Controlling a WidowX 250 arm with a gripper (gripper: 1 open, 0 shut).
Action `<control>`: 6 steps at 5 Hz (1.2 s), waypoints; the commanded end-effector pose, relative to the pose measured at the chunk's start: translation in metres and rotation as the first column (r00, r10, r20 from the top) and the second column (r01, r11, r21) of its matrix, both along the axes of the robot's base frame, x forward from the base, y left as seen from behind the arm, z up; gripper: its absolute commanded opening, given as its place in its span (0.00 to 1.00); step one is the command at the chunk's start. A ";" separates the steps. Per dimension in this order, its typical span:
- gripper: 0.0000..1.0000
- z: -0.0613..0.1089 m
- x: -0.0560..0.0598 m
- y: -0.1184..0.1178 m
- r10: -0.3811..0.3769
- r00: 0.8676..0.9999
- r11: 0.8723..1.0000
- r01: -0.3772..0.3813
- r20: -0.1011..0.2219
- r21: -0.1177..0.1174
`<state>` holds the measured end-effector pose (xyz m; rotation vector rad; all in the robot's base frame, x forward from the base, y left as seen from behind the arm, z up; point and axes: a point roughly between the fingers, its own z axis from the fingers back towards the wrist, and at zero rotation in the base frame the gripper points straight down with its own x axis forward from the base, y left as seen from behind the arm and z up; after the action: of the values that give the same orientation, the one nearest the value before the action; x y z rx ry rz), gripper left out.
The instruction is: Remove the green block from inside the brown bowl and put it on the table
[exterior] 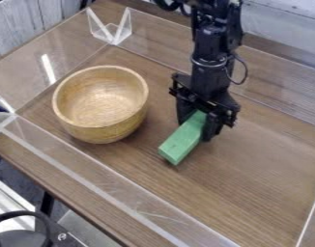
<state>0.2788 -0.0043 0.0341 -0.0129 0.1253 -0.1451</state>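
**Inspector:** Green block [181,142] is out of the brown bowl [102,102] and lies to the bowl's right, near it but apart. Its lower end looks to rest on the counter [250,193]; its upper end is tilted up into the claw [204,121].

**Assistant:** State of the claw?

**Inspector:** Pointing straight down, black fingers drawn together and clamped on the upper end of the block. Whether the lower end bears fully on the wood, I cannot tell from this angle.

**Assistant:** Handling properties?

**Inspector:** Judged, not measured: a small, plain, matte bar with square edges, rigid and light. The flat parallel sides give the fingers good purchase, and the dull finish suggests little slip. No sign of fragility. The best hold is across the narrow width; taken at one end, as here, the bar hangs at a slant and may pivot on release.

**Assistant:** Surroundings?

**Inspector:** Bowl is round, thick-walled, light-brown wood with a smooth pale inside, and is empty. Counter is brown wood-grain, flat, bordered by low clear acrylic walls [70,183]. A small clear piece stands at the far corner; its purpose is unclear.
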 end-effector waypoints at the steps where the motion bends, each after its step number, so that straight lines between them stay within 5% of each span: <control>1: 1.00 0.016 0.013 0.003 0.004 0.998 1.000 -0.003 0.061 -0.008; 2: 1.00 0.033 0.011 0.006 0.012 0.995 1.000 -0.010 0.095 -0.018; 3: 1.00 0.071 0.008 0.012 0.029 0.981 0.999 -0.023 0.190 -0.032; 4: 1.00 0.094 0.004 0.025 0.044 0.974 0.999 -0.038 0.224 -0.030; 6: 1.00 0.077 -0.003 0.025 0.023 0.983 0.999 -0.017 0.183 -0.030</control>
<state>0.2705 0.0209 0.0994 -0.0369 -0.0155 -0.1154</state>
